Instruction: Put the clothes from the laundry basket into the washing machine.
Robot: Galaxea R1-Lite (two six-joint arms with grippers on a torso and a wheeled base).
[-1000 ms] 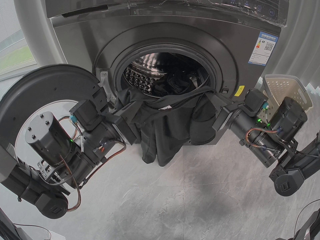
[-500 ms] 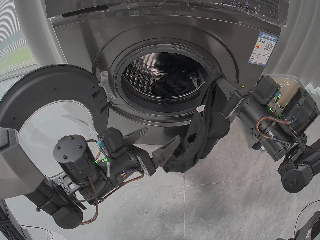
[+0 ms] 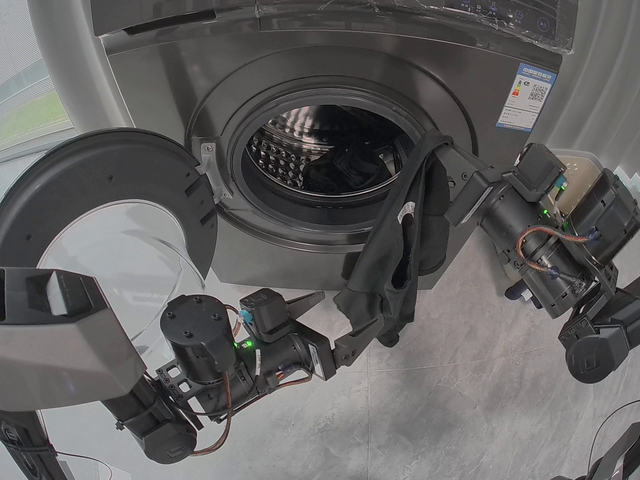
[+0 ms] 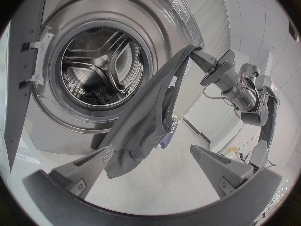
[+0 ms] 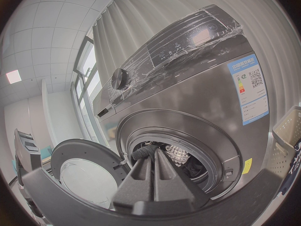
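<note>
1. Step in hand: loading the garment (image 3: 390,261) into the drum (image 3: 313,148).
2. Right gripper (image 3: 439,147): clamped on the garment's top, at the drum's right rim.
3. The garment hangs outside, down the machine front.
4. Left gripper (image 3: 350,309): wide open, with the hem still beyond its fingertips.
5. Next, probably: grip the hem and lift it through the opening.

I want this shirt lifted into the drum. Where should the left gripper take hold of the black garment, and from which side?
Best take the black garment by its lower end, coming from below on the robot's left, where the open left gripper sits. The right gripper is shut on its top at the drum rim, so the cloth hangs with only the bottom free.
</note>
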